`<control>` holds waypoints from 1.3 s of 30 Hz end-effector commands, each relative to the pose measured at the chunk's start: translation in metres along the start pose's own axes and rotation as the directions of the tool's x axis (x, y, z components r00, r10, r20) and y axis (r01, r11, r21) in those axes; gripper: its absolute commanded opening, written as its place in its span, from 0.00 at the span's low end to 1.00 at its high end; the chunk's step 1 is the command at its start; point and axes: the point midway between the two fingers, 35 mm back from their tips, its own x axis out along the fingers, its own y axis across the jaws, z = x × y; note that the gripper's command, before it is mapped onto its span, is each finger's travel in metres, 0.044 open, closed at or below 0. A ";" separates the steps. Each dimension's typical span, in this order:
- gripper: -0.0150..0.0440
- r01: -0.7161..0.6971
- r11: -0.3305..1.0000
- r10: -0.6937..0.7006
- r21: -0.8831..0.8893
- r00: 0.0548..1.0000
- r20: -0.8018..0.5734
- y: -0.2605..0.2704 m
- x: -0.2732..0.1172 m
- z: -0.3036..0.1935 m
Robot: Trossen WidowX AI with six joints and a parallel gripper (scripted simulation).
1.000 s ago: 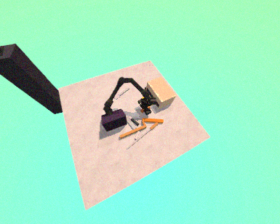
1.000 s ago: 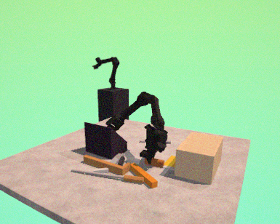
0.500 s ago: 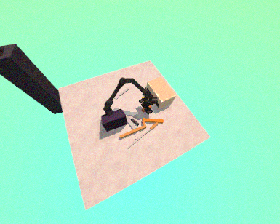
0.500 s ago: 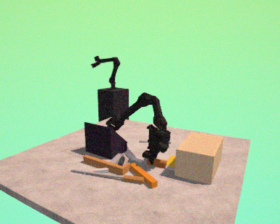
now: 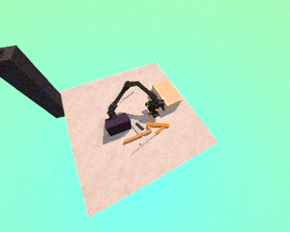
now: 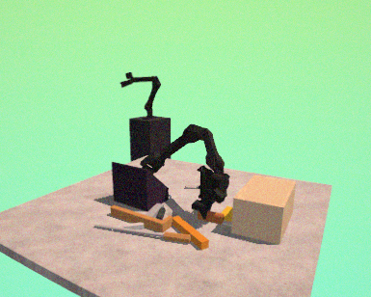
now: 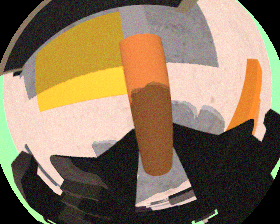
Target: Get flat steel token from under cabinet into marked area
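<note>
The tan cabinet (image 5: 167,92) (image 6: 259,207) stands at the table's right side. Its dark front shows at the top of the wrist view. The yellow marked area (image 6: 227,212) (image 7: 78,60) lies before it, partly in shadow. My gripper (image 5: 153,113) (image 6: 202,213) (image 7: 152,129) is low over the table in front of the cabinet, shut on the orange handle (image 6: 216,217) (image 7: 146,65) of a tool. The handle points toward the cabinet; a pale grey strip, seemingly its blade, runs on from the near end. I cannot make out the steel token in any view.
Orange bars (image 5: 137,136) (image 6: 190,231) lie near the arm's dark base block (image 5: 117,124) (image 6: 132,185). A thin rod with an orange handle (image 5: 160,130) (image 6: 176,237) lies beside them, near a small dark block (image 5: 139,126). Another thin rod (image 5: 127,96) lies behind the arm.
</note>
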 end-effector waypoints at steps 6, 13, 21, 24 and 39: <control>0.25 0.001 1.000 -0.001 0.002 1.000 0.002 -0.001 0.000 0.010; 0.25 0.001 1.000 -0.001 0.001 1.000 0.002 -0.001 0.000 0.016; 0.25 0.001 1.000 -0.001 0.001 1.000 0.003 -0.001 0.000 0.023; 0.25 0.001 1.000 -0.001 0.001 1.000 0.003 -0.001 0.000 0.025; 0.25 0.000 1.000 0.000 0.001 1.000 0.003 0.014 0.001 0.030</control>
